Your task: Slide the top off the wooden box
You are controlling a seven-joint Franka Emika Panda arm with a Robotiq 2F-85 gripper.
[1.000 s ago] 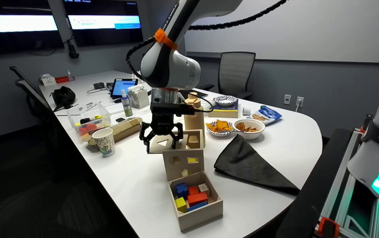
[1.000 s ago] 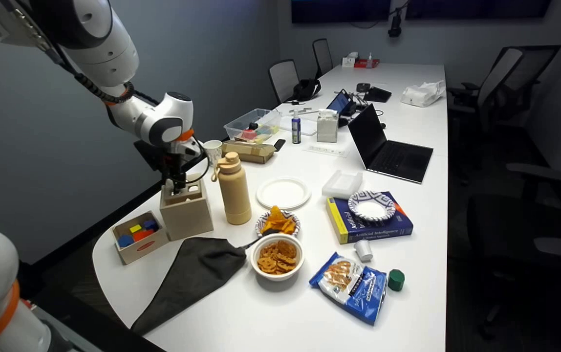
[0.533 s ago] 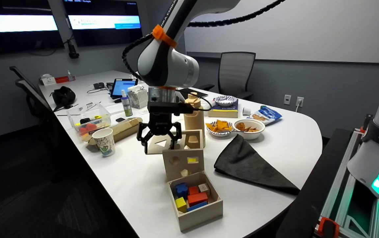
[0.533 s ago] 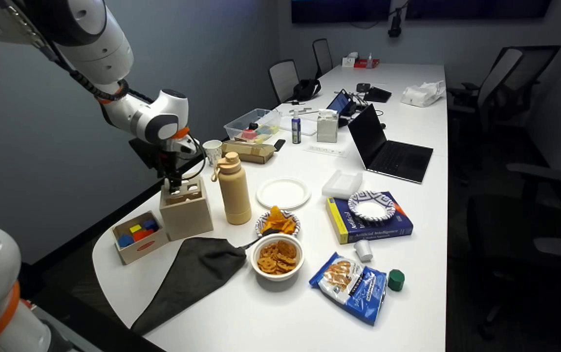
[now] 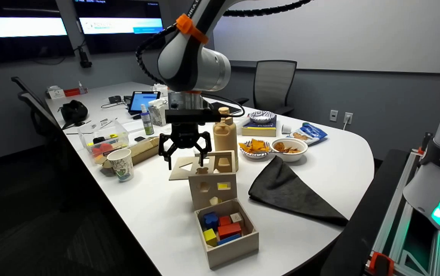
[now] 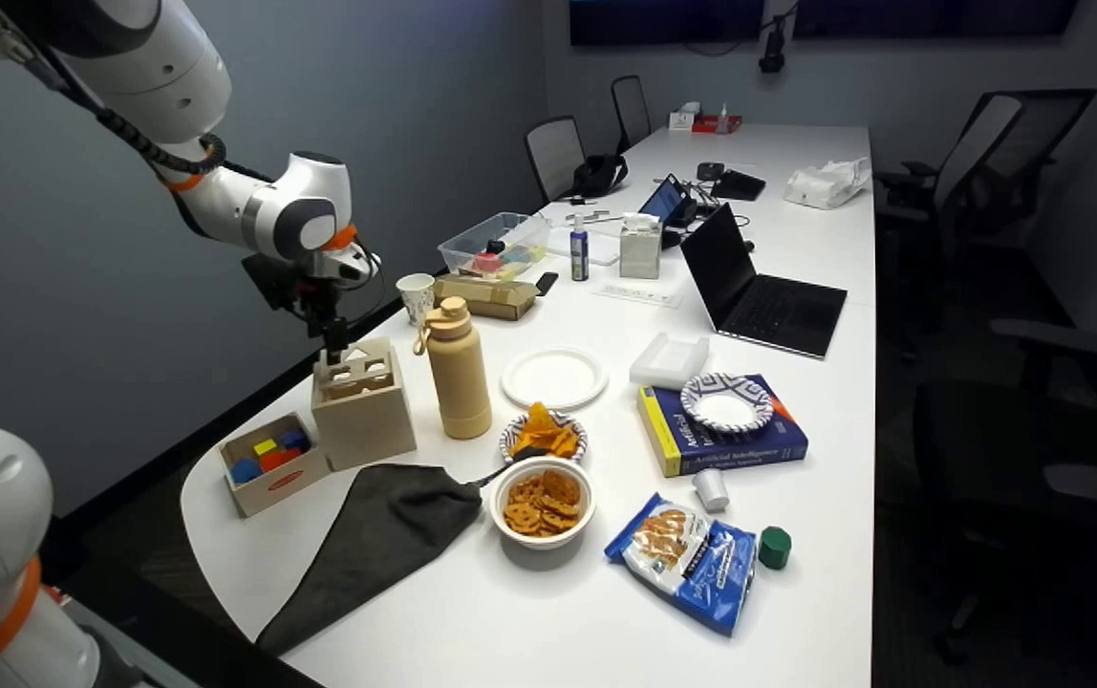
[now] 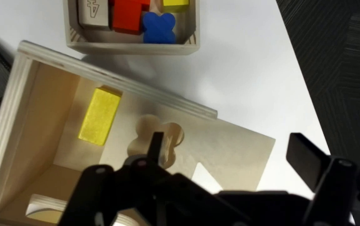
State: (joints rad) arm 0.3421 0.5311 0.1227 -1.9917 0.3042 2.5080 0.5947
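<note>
The wooden box point(image 5: 213, 181) stands upright on the table, with shape cut-outs in its side; it also shows in an exterior view point(image 6: 367, 430) and, from above, in the wrist view point(image 7: 13, 91). The top point(image 7: 230, 141), a thin pale panel with clover and triangle cut-outs, is partly slid out and overhangs one side of the box; its overhang shows in an exterior view point(image 5: 177, 175). My gripper point(image 5: 185, 165) is open and empty above the top. In the wrist view point(image 7: 227, 149) one finger is over the clover cut-out, the other beyond the panel's outer edge.
A yellow block point(image 7: 100, 116) lies inside the box. A low wooden tray point(image 5: 237, 249) of coloured blocks stands beside the box. A tan bottle point(image 6: 461, 377) stands close on another side. A dark cloth point(image 6: 396, 526) and a paper cup point(image 5: 121, 165) lie around.
My gripper has risen off the top and shifted slightly left in an exterior view. The top has shifted slightly outward since a second ago. The box has not visibly moved.
</note>
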